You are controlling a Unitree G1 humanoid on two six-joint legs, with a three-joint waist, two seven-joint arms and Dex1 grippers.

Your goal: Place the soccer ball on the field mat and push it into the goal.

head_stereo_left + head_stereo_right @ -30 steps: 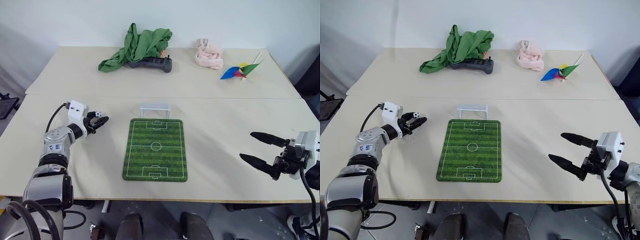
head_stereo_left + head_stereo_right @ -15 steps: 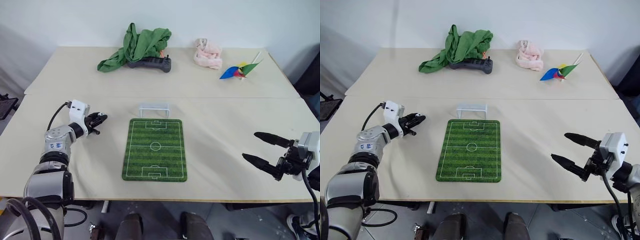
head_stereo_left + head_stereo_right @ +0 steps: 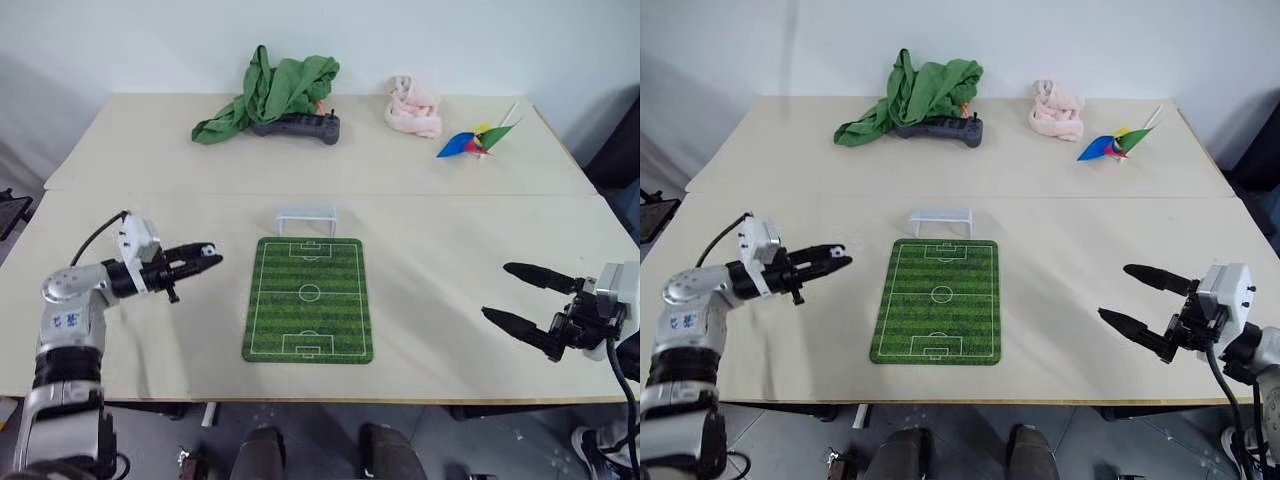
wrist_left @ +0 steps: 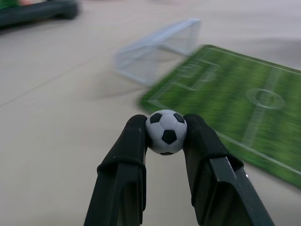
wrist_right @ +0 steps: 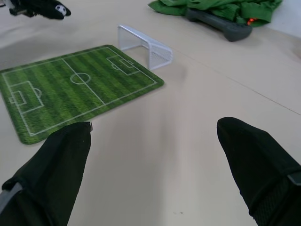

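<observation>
— Where's the tiny white soccer ball with black patches (image 4: pixel 165 132)?

— Pinched between the two black fingertips of the left gripper (image 3: pixel 203 254), held above the beige table (image 3: pixel 440 240), just left of the flat green striped field mat with white pitch lines (image 3: pixel 309 298).

— And the goal?

— The small white goal frame with pale netting (image 3: pixel 306 218) stands at the mat's far end, touching or nearly touching its edge.

— The other arm?

— The right gripper (image 3: pixel 517 297) hangs over the table well to the right of the mat, its fingers spread wide with nothing between them.

— Anything else?

— A crumpled green cloth (image 3: pixel 275 90) draped partly over a dark controller (image 3: pixel 298 127), a pink rag (image 3: pixel 412 107), a colourful pinwheel (image 3: pixel 475 141) along the far side.
</observation>
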